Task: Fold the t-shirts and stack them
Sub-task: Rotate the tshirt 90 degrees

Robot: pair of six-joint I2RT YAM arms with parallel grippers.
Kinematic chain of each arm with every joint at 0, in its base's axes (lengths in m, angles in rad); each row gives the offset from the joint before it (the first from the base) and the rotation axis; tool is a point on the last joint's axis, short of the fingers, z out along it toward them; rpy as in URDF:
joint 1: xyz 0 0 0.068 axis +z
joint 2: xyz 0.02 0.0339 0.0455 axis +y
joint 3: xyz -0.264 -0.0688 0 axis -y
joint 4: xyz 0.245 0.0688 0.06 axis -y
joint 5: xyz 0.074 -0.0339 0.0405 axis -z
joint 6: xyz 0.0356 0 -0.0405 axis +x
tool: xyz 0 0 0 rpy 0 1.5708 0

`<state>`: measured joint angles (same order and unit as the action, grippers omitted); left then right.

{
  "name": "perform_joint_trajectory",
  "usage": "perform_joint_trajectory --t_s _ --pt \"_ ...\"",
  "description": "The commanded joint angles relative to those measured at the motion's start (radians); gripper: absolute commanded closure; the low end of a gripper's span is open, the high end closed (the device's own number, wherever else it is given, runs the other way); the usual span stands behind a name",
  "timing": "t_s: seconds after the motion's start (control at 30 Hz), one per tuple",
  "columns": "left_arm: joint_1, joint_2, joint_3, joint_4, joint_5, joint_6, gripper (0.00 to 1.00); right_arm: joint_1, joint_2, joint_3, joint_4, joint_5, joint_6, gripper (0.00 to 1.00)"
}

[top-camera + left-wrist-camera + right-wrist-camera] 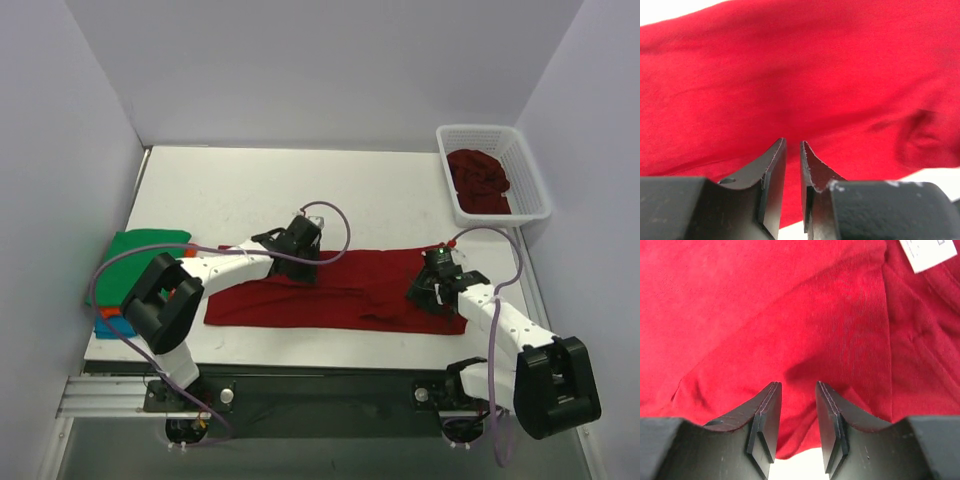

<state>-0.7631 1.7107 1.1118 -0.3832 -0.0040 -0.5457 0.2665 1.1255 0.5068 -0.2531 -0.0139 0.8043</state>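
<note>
Treat dark red t-shirt (330, 297) as lying left-right: narrow left claw (792, 145) at far edge, narrow right claw (797, 385) at right end; grip unconfirmed.

A dark red t-shirt (330, 292) lies in a long strip across the table (250, 190). The left gripper (303, 266) is at its far edge, and the right gripper (431, 294) is over its right end. Left of it sits a green-topped folded stack (140, 255). Beyond its right end, a white basket (525, 175) holds another red shirt (478, 180).
</note>
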Motion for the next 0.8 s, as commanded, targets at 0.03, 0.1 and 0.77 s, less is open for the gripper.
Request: perform_joint_trajectory --t_s 0.03,0.1,0.77 --pt "0.001 0.064 -0.027 -0.043 -0.155 -0.039 0.73 0.008 0.097 0.050 0.038 0.072 0.006 0.65" --pt "0.002 0.075 -0.064 -0.026 -0.180 -0.054 0.73 0.007 0.160 0.074 0.044 0.084 -0.004 0.65" --pt "-0.215 -0.071 -0.376 0.224 -0.074 -0.537 0.72 0.056 1.078 1.192 -0.299 0.052 -0.327 0.64"
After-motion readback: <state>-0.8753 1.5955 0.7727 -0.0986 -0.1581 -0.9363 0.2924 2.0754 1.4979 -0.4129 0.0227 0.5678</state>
